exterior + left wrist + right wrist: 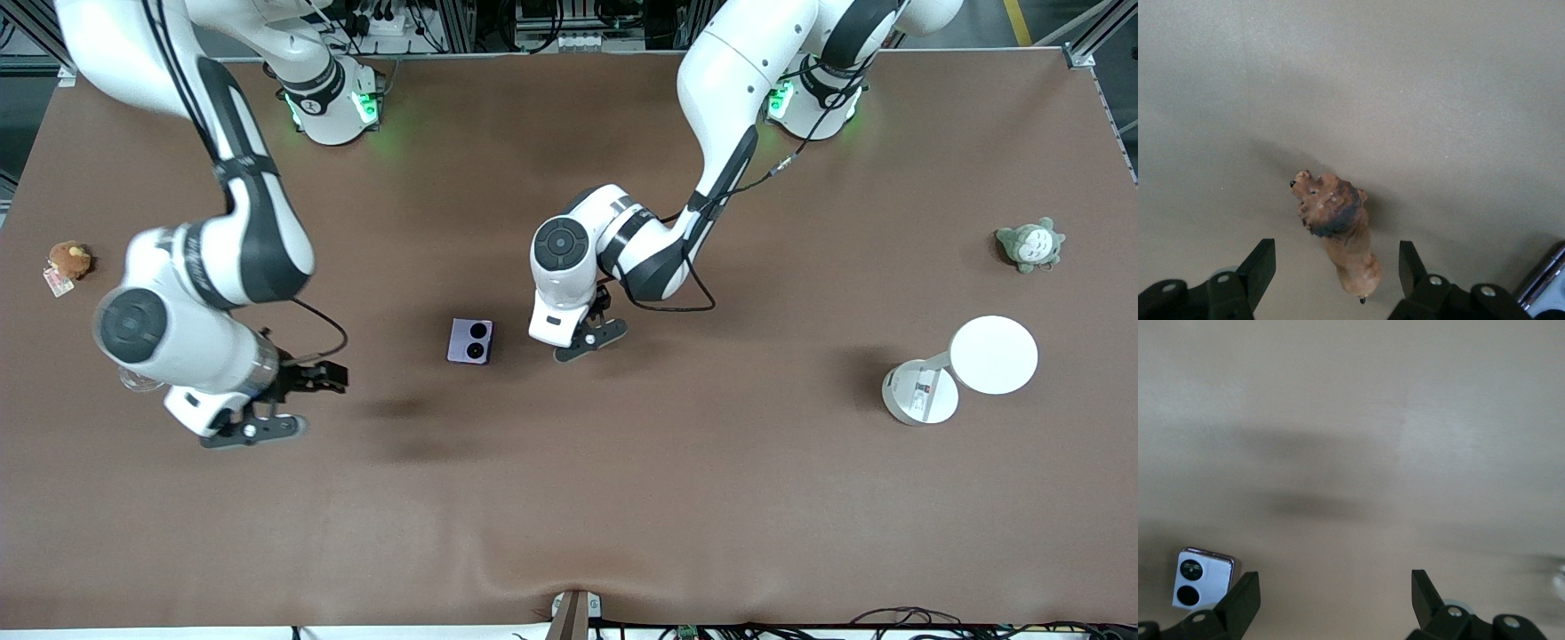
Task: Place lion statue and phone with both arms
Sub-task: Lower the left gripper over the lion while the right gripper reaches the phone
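The lion statue (1338,227), small and orange-brown with a darker mane, stands on the brown table in the left wrist view. My left gripper (1336,267) is open, with one finger on each side of the lion's rear and a gap on both sides. In the front view the left gripper (597,322) is low over the table's middle and the lion is hidden under it. The lilac phone (470,340) lies flat beside it, toward the right arm's end. My right gripper (284,404) is open and empty over bare table. The phone also shows in the right wrist view (1203,579), outside the fingers of the right gripper (1335,587).
A round brown plush with a tag (69,260) lies at the right arm's end of the table. A grey-green plush (1029,244) lies at the left arm's end, and a white round-headed lamp (993,354) lies nearer to the front camera than it.
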